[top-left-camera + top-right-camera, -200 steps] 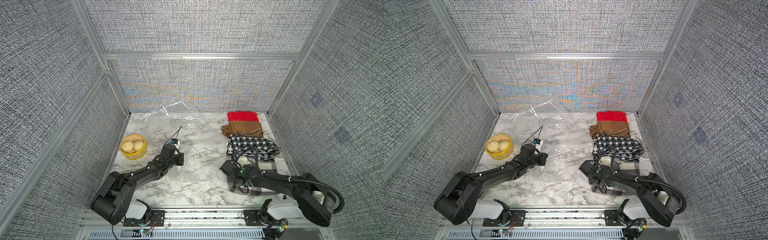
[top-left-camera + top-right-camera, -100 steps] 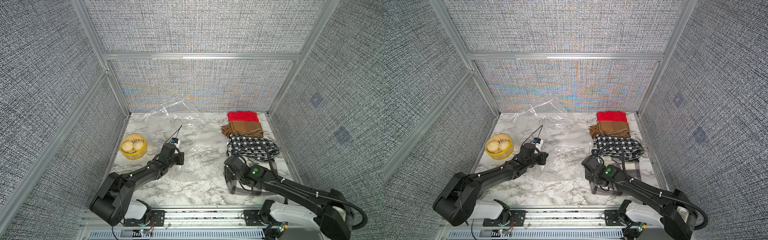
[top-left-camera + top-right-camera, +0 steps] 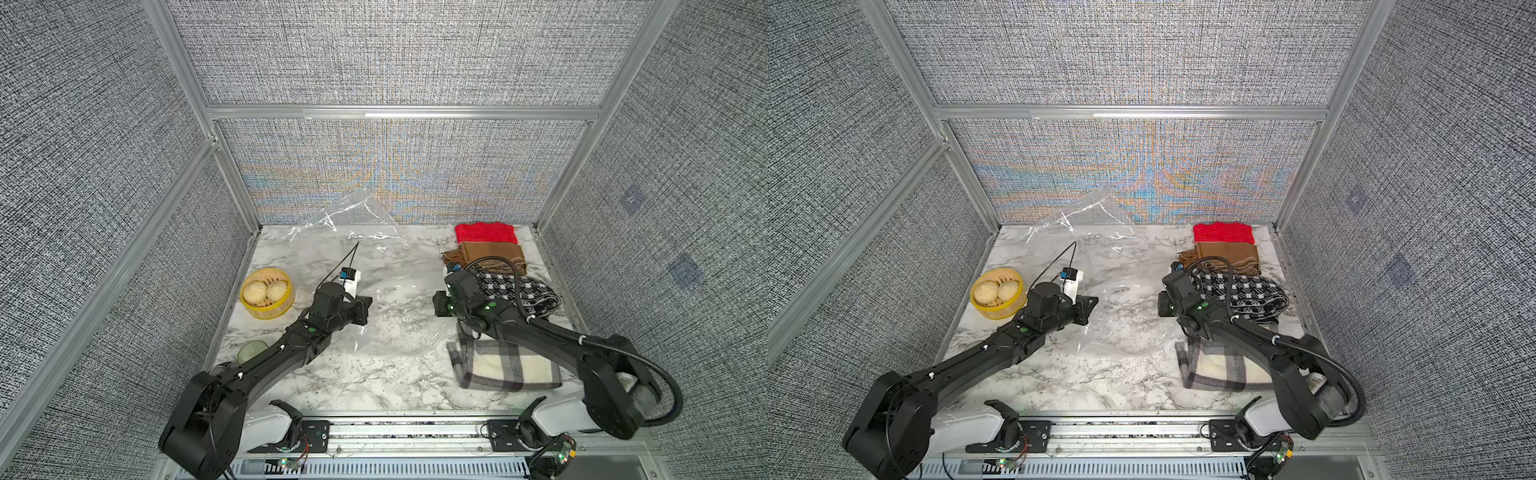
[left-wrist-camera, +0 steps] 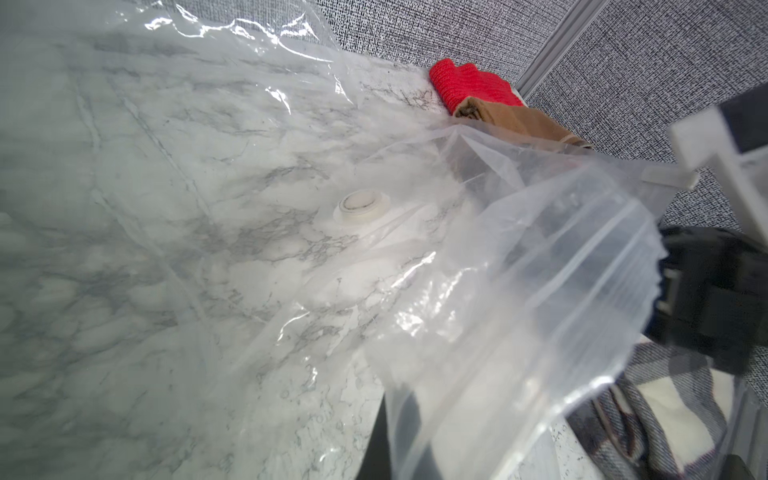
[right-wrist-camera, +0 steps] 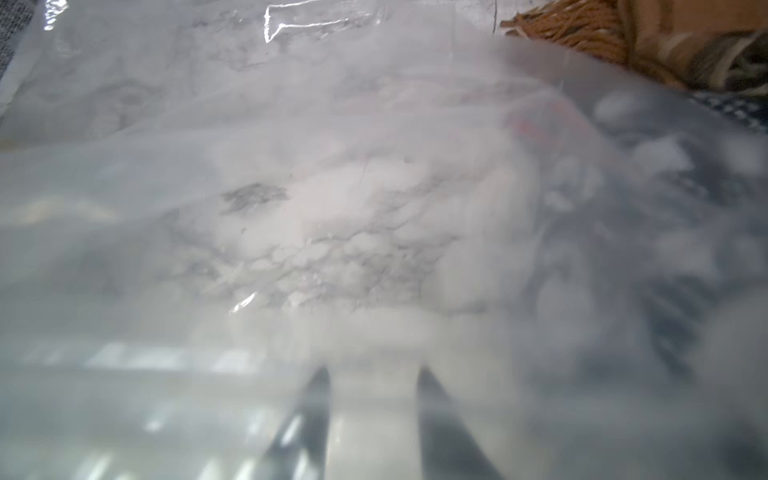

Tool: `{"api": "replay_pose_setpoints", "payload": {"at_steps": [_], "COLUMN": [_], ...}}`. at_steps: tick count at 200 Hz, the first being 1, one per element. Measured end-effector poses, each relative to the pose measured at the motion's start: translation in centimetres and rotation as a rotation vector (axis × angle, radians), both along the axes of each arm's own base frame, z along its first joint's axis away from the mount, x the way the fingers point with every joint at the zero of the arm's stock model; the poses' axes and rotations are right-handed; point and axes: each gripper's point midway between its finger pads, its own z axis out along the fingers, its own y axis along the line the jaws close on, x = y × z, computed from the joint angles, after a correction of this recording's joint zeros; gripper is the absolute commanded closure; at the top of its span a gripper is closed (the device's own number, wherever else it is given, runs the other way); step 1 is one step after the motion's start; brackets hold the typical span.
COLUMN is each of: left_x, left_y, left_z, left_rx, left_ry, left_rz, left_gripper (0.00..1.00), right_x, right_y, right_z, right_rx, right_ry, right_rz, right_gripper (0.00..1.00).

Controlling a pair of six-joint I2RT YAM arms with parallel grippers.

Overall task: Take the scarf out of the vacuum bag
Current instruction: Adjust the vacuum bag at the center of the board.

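Left pincer (image 3: 365, 309): clamped on vacuum bag (image 3: 395, 328) at zip-seal edge (image 4: 582, 257).
Right pincer (image 3: 437, 304): blurred behind plastic; grip cannot be told.
Bag position: between pincers, valve cap (image 4: 363, 205) up, zip-seal edge spanning them.
Plaid scarf (image 3: 507, 370): in front of right pincer, on worktop (image 3: 374, 386).

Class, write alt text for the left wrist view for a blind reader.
A clear vacuum bag, zip edge lifted near the camera, covers a marble table, its round white valve central. A red scarf and a brown scarf lie beyond it.
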Motion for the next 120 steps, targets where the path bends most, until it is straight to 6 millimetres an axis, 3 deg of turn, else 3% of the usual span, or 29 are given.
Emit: {"api": "replay_pose_setpoints", "payload": {"at_steps": [8,27,42,56,72,93,120], "left_x": [-0.1,-0.4,-0.8,-1.5,-2.5,-3.7,-5.1], "left_y": [0.1,0.2,-0.3,-1.0,-2.0,-3.6,-5.9], "left_z": [0.2,0.7,0.9,0.6,-0.1,-1.3,-3.4], "left_rx": [0.0,-0.001,-0.006,-0.015,-0.026,-0.03,-0.016], "left_ry": [-0.008,-0.02,-0.025,-0.021,0.001,0.027,0.063], "left_rz": [-0.001,-0.006,-0.024,-0.06,-0.114,-0.178,-0.256], "left_gripper": [1.0,0.7,0.55,0.42,0.31,0.29,0.32], "right_x": [0.6,2.5,4.7,5.1,3.3,-0.1,-3.1], "right_y": [0.6,2.6,4.2,4.8,4.2,2.4,1.1], "right_z": [-0.8,-1.2,0.1,0.7,0.1,-0.4,2.0], "right_rx": [-0.003,0.005,0.034,0.056,0.07,0.07,0.123], "right_ry": [0.012,0.019,-0.019,-0.04,-0.025,0.014,0.004], "right_rz": [0.023,0.085,0.125,0.151,0.172,0.178,0.176], "right_gripper": [0.71,0.74,0.74,0.68,0.61,0.57,0.57]}}
